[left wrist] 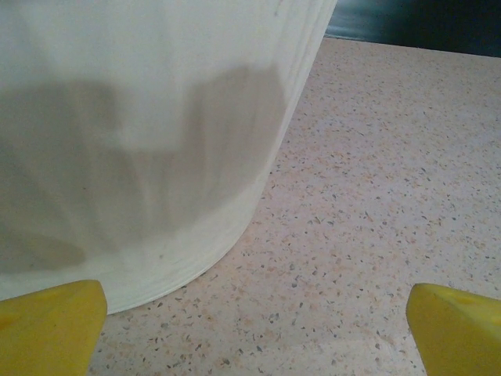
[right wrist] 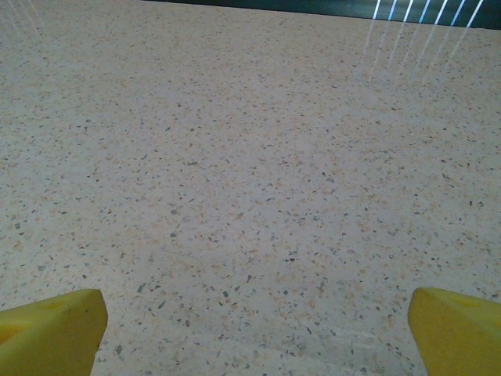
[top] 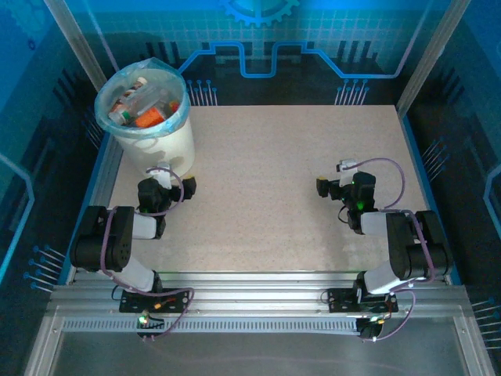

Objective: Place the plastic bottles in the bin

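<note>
Top external: bin [top: 160, 149] stands upright, mouth up, bottles [top: 142, 106] jumbled inside.

No legible txt, bottle labels [top: 145, 117] in bin prob. too small to read

One bin [top: 160, 149], a white bucket with one light-blue bag [top: 106, 117]; plastic bottles [top: 141, 102] heaped inside it, at least four, the full number too tangled to count; one speckled table [top: 274, 188]; two arms [top: 106, 239]; two grippers, left gripper [top: 168, 176] and right gripper [top: 333, 177], each with two yellow fingertips [left wrist: 51, 325].
</note>
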Controlling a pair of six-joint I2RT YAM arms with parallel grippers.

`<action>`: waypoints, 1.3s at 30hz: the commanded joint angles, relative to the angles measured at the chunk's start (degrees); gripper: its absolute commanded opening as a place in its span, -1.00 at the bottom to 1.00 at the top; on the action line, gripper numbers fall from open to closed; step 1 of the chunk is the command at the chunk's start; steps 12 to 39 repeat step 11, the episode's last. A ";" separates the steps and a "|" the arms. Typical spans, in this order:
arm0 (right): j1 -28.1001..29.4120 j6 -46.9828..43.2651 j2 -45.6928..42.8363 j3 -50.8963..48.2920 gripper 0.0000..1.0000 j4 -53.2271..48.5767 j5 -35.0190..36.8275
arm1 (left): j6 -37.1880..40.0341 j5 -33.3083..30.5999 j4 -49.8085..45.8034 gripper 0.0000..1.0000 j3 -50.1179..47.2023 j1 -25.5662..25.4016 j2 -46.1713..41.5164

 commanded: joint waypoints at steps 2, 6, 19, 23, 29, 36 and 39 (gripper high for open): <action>0.72 -0.71 0.14 0.75 1.00 1.05 0.91 | 0.99 -0.04 -0.84 0.98 1.63 -0.64 -1.08; 0.69 -0.70 0.14 0.75 1.00 1.04 0.91 | 1.46 -1.73 -1.59 0.98 1.92 -1.51 -1.12; 0.68 -0.75 0.16 0.75 1.00 1.05 0.91 | 0.82 -7.03 -0.14 0.98 1.12 -2.44 -1.21; 0.68 -0.75 0.16 0.75 1.00 1.05 0.91 | 0.82 -7.03 -0.14 0.98 1.12 -2.44 -1.21; 0.68 -0.75 0.16 0.75 1.00 1.05 0.91 | 0.82 -7.03 -0.14 0.98 1.12 -2.44 -1.21; 0.68 -0.75 0.16 0.75 1.00 1.05 0.91 | 0.82 -7.03 -0.14 0.98 1.12 -2.44 -1.21; 0.68 -0.75 0.16 0.75 1.00 1.05 0.91 | 0.82 -7.03 -0.14 0.98 1.12 -2.44 -1.21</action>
